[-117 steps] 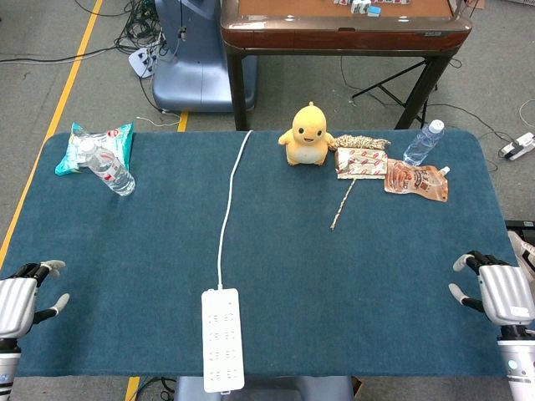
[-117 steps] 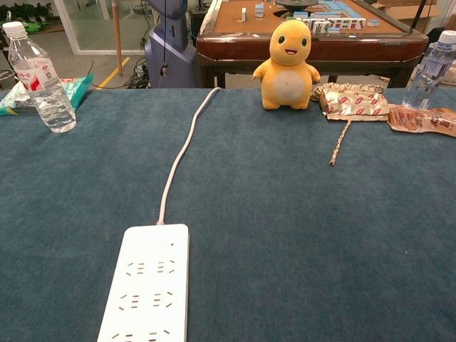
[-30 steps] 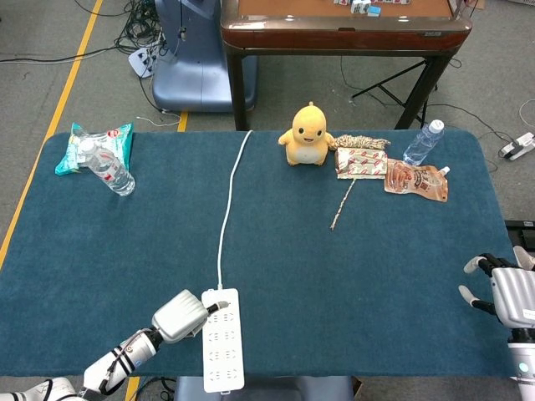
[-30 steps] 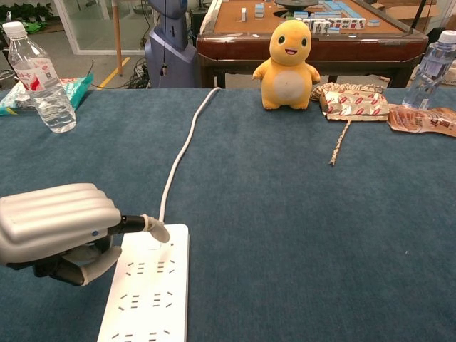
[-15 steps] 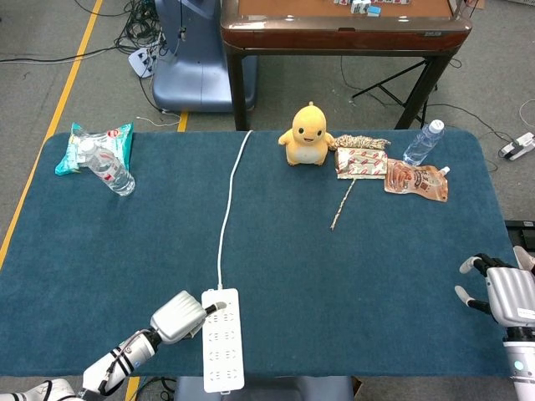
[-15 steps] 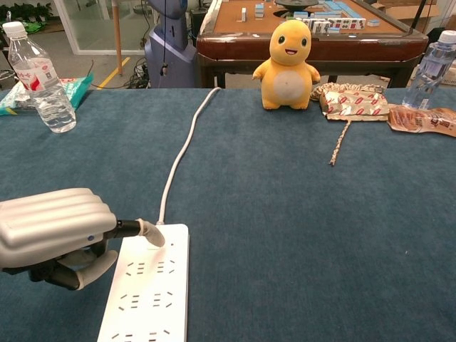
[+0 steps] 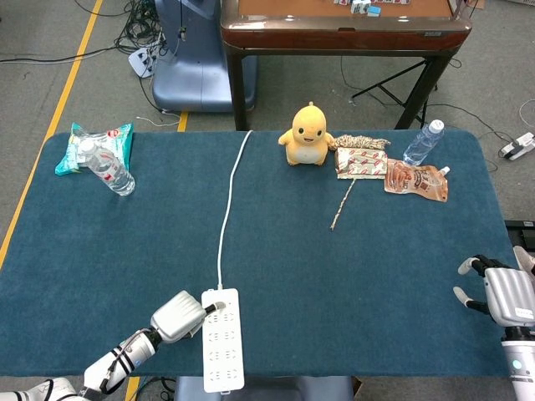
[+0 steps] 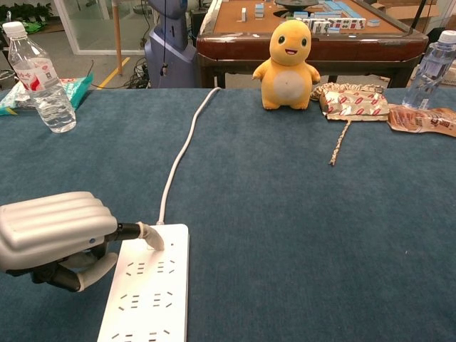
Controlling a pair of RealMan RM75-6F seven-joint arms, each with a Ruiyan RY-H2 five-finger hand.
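My left hand (image 8: 53,231) lies low on the dark blue felt desk (image 7: 351,276), just beside the white plastic power strip (image 7: 223,338). Most of its fingers are curled in under the palm and they hold nothing; only one fingertip (image 8: 152,235) reaches out and touches the top corner of the strip, close to where the white cable (image 7: 227,209) enters. The strip lies flat at the near edge of the desk, with its cable running away toward the far edge. My right hand (image 7: 500,292) hovers at the right edge of the desk, released, with fingers apart, well apart from everything.

I judge that I am pressing or pushing the strip at this corner. To do it well, I should keep the fingertip flat on the plastic and push gently along the length of the strip, because a push at one corner can turn it. The cable can also pull back, so slow movement is better
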